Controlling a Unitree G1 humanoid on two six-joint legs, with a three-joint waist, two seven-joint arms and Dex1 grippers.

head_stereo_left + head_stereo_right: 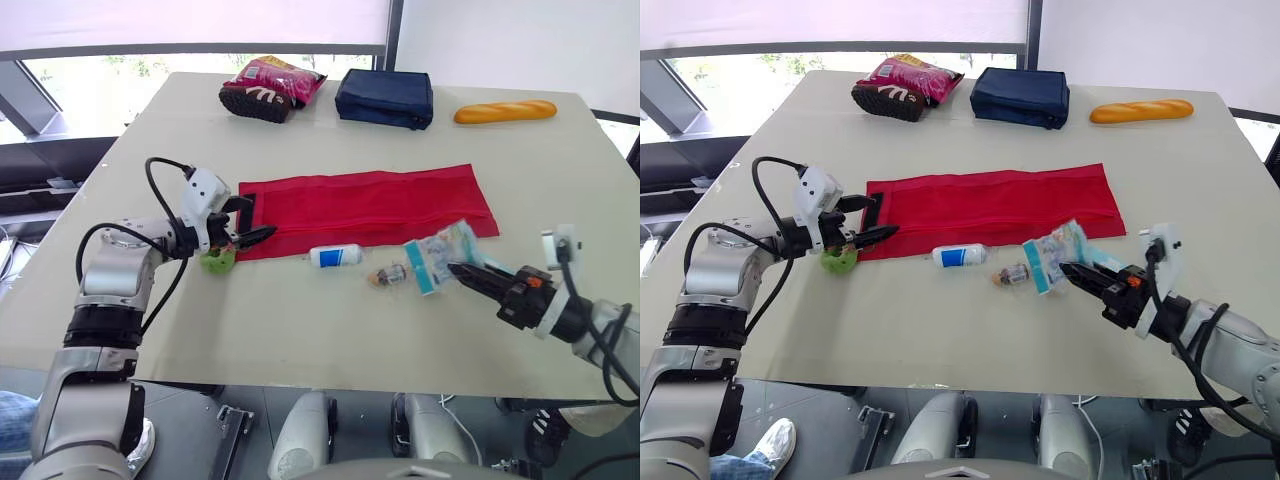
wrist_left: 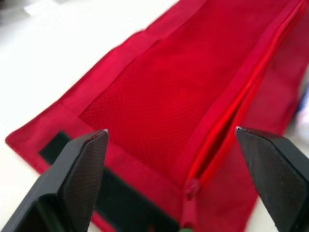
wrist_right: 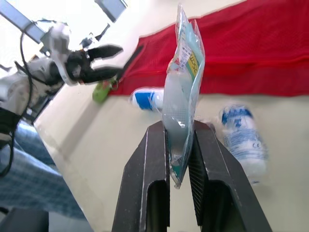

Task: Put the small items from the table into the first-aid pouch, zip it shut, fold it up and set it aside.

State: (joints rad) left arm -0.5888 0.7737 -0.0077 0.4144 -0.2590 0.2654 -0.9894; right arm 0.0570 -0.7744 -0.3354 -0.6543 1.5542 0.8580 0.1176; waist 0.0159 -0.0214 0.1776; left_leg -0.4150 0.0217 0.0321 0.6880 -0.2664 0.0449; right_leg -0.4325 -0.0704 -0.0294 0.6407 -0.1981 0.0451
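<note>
Right wrist view: right gripper (image 3: 179, 128) pinches the clear sachet (image 3: 186, 72) by its lower edge, risking slip; left gripper (image 2: 170, 131), spread, hovers at the red pouch (image 2: 159, 82).

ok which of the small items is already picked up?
The clear packet, pinched in the right gripper. The blue-labelled white bottle, the small wrapped item and the green piece lie on the table.

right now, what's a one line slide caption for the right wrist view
Right fingers pinch a clear packet over the table, with the red pouch and a small white bottle beyond.
</note>
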